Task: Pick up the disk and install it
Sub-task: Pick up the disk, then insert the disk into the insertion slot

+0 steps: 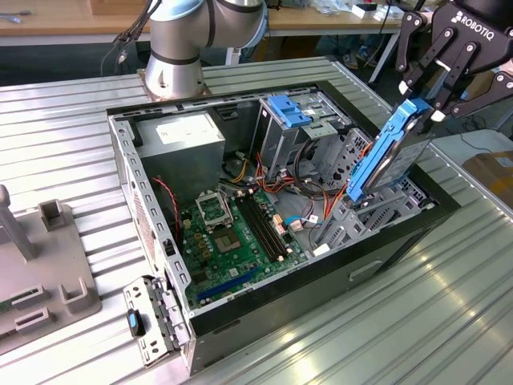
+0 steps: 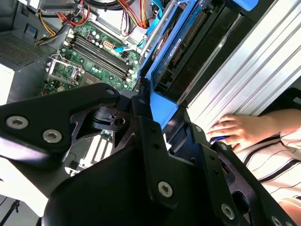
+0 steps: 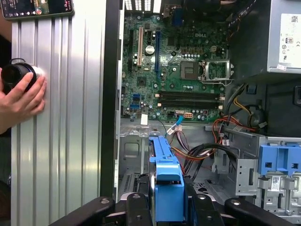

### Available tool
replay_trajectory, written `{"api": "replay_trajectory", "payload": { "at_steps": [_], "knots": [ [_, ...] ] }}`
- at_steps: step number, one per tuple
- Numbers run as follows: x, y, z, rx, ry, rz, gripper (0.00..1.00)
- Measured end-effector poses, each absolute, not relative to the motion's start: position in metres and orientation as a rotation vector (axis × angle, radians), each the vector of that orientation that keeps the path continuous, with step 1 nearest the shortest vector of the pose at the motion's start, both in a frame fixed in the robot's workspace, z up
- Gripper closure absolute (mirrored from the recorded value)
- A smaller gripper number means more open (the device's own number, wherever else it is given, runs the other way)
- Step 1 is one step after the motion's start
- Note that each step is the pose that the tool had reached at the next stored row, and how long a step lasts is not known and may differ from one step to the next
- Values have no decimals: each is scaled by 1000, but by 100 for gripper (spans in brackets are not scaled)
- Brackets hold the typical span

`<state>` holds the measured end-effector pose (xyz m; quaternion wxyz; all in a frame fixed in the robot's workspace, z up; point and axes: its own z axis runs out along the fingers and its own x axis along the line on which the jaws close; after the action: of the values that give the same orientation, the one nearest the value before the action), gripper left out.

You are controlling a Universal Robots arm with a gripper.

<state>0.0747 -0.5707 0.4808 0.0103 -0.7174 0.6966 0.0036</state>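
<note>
The disk (image 1: 389,152), a dark drive in bright blue rails, hangs tilted on end over the exterior view's right side of the open computer case (image 1: 120,160). My gripper (image 1: 429,100) is shut on its upper blue tab end. The disk's lower end reaches down to the grey drive bay (image 1: 365,212); whether they touch I cannot tell. In the first wrist view the disk (image 3: 164,165) runs out from my gripper (image 3: 168,200) toward the bay floor. In the second wrist view the black fingers (image 2: 146,127) clamp the blue tab of the disk (image 2: 188,42).
Inside the case lie the green motherboard (image 1: 232,233), a grey power supply (image 1: 180,136) and a metal cage with a blue top (image 1: 292,112), with loose cables between. A person's hand (image 3: 21,99) rests on the ribbed table beside the case. A grey fixture (image 1: 40,265) stands at the exterior view's left.
</note>
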Motion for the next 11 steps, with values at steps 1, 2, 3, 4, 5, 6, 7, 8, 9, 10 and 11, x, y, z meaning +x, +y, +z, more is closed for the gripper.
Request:
{"api": "replay_trajectory", "payload": {
  "at_steps": [1,2,3,4,5,6,7,8,9,10,11],
  "knots": [
    [75,-571,481,-2239,2174,11,63],
    [76,-571,481,-2239,2174,11,63],
    [77,-571,480,-2239,2174,11,63],
    [77,-571,480,-2239,2174,12,63],
    [77,-571,479,-2239,2175,11,63],
    [77,-571,476,-2238,2175,11,63],
    [77,-571,475,-2238,2175,11,63],
    [77,-571,473,-2238,2175,11,63],
    [77,-571,470,-2238,2175,11,63],
    [78,-571,470,-2238,2176,11,63],
    [78,-571,470,-2236,2177,11,63]
  ]
}}
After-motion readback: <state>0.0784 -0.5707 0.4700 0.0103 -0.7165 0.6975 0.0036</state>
